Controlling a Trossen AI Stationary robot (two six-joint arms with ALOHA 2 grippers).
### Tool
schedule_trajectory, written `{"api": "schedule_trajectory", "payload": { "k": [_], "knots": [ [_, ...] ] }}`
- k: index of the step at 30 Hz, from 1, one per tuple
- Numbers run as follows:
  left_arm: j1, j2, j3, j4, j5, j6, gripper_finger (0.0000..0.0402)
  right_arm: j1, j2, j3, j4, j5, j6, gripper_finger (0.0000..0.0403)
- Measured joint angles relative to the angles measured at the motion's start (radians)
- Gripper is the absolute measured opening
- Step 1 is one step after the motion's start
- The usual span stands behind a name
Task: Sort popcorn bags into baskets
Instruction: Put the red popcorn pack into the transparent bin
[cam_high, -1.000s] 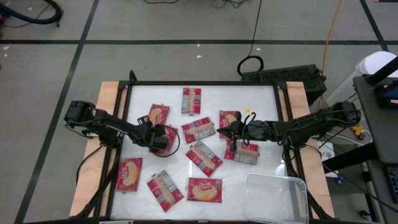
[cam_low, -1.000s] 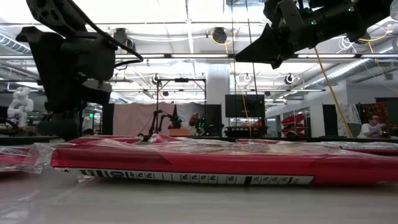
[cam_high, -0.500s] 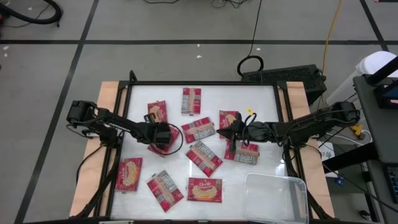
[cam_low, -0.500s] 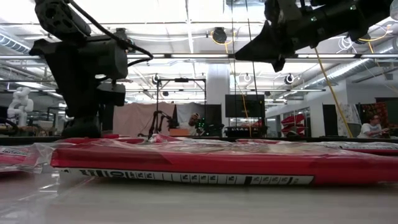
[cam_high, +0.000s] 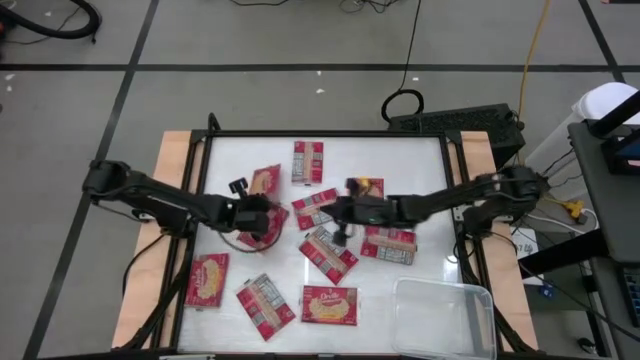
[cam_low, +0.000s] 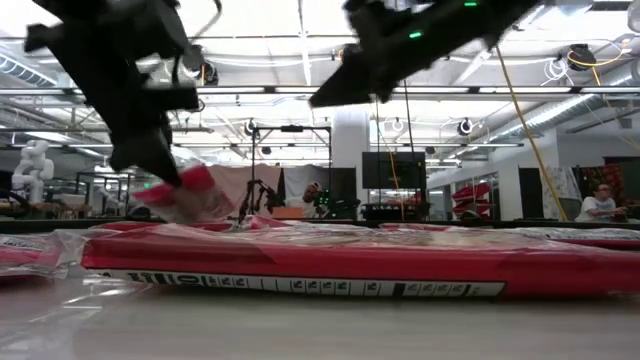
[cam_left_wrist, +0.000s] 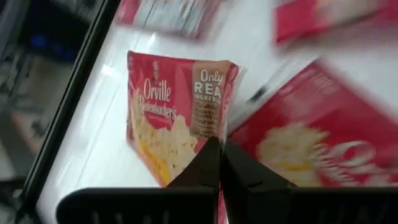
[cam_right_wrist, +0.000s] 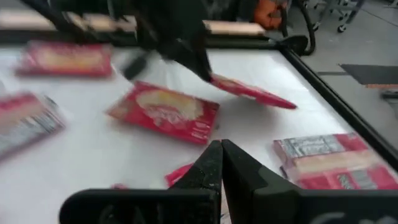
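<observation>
A: Where's the packet in play?

B: The left end effector (cam_high: 252, 208) is pinched closed on one popcorn bag (cam_high: 263, 184), gripping it at an edge. In the low view that bag (cam_low: 190, 193) hangs tilted, clear of the desk (cam_high: 420, 160).

A: And the other arm?

B: The right end effector (cam_high: 342, 212) hovers over the middle of the desk with its fingers closed on nothing. The other popcorn bags (cam_high: 328, 304) lie flat and scattered; the clear basket (cam_high: 440, 318) sits at the near right corner, with nothing in it as far as I can tell.

A: How will these handle?

B: Light, I'd judge, and flat. The film wrap looks glossy, so likely slick. The held one bends at the grip in the left wrist view (cam_left_wrist: 180, 112), so it's fairly pliable, not rigid.

A: Best hold?

B: Probably a short edge or corner, pinched across the thickness. Lying flat, they offer little else to grab.
</observation>
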Motion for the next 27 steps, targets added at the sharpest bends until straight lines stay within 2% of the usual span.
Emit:
{"api": "schedule_trajectory", "payload": {
  "k": [5, 10, 18, 22, 27],
  "knots": [
    [-0.105, -0.097, 0.000, 0.027, -0.004, 0.037, 0.0001, -0.033, 0.142, 0.190, -0.100, -0.008, -0.143, 0.0003],
    [-0.173, -0.135, 0.000, 0.058, -0.008, 0.055, 0.0001, -0.055, 0.216, 0.301, -0.165, -0.078, -0.188, 0.0043],
    [-0.203, -0.131, 0.000, 0.124, -0.008, 0.073, 0.0001, -0.044, 0.252, 0.322, -0.176, -0.182, -0.150, 0.0149],
    [-0.206, -0.131, 0.000, 0.165, -0.005, 0.095, 0.0001, -0.030, 0.291, 0.322, -0.155, -0.148, -0.146, 0.0189],
    [-0.206, -0.131, 0.000, 0.230, 0.016, 0.130, 0.0001, -0.026, 0.340, 0.321, -0.138, -0.078, -0.153, 0.0206]
  ]
}}
